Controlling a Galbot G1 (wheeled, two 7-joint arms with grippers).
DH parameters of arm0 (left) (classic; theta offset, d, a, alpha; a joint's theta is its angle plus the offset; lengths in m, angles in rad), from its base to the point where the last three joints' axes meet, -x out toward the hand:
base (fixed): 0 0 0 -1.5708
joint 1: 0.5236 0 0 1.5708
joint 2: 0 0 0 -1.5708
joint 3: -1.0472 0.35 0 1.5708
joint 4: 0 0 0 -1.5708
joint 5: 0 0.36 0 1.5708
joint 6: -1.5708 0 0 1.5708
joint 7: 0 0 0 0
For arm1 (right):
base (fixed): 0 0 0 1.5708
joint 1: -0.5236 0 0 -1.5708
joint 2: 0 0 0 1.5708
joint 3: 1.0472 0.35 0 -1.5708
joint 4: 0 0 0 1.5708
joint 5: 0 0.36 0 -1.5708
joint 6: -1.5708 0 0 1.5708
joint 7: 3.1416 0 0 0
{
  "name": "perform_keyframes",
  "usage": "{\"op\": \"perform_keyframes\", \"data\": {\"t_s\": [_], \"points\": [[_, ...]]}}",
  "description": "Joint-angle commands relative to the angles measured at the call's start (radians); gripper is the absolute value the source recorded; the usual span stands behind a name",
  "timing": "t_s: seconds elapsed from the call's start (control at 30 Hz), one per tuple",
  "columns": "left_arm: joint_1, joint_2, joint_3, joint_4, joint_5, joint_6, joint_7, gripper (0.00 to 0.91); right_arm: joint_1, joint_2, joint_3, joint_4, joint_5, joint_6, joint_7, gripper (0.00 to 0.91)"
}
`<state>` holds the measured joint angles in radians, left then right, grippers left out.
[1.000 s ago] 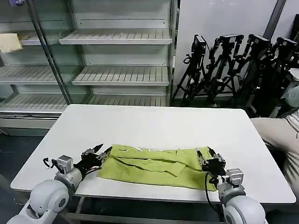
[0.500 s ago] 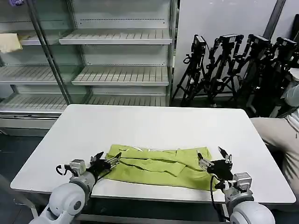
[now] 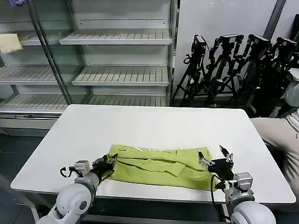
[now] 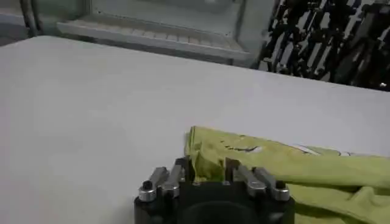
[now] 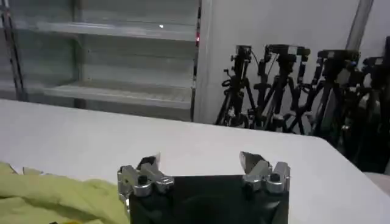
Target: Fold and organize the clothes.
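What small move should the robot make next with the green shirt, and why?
Probably draw the shirt to the left with the closed left gripper. The right gripper's jaws stand open at the shirt's right end, one finger over the fabric, while the left gripper already sits at the left end, so only that end can be pulled now.
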<state>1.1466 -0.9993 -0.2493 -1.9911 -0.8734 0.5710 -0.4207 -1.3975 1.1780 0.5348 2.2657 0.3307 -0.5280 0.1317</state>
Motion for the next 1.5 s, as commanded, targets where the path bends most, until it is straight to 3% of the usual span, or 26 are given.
{"op": "perform_keyframes", "data": {"t_s": [0.03, 0.33, 0.67, 0.8, 1.07, 1.5], "points": [[-0.007, -0.006, 0.028, 0.01, 0.006, 0.006, -0.029, 0.02, 0.003, 0.001, 0.006, 0.006, -0.004, -0.001, 0.002, 0.907], [-0.014, 0.041, -0.047, -0.011, 0.176, 0.004, 0.055, 0.0, -0.012, 0.004, 0.013, 0.023, 0.0, -0.007, 0.004, 0.907], [0.072, 0.228, -0.386, 0.044, 0.25, -0.027, 0.187, 0.0, 0.0, 0.02, 0.006, 0.03, 0.001, -0.003, 0.002, 0.907], [0.09, 0.262, -0.412, -0.017, 0.276, -0.019, 0.193, 0.0, 0.014, 0.018, -0.008, 0.034, 0.002, -0.004, 0.003, 0.907], [0.069, 0.187, -0.117, -0.291, 0.248, 0.006, 0.079, 0.0, 0.005, 0.025, -0.028, 0.048, -0.001, -0.006, 0.009, 0.907], [-0.106, 0.019, 0.217, -0.242, 0.172, 0.007, 0.035, 0.0, -0.064, 0.006, 0.069, 0.099, 0.003, -0.001, 0.009, 0.907]]}}
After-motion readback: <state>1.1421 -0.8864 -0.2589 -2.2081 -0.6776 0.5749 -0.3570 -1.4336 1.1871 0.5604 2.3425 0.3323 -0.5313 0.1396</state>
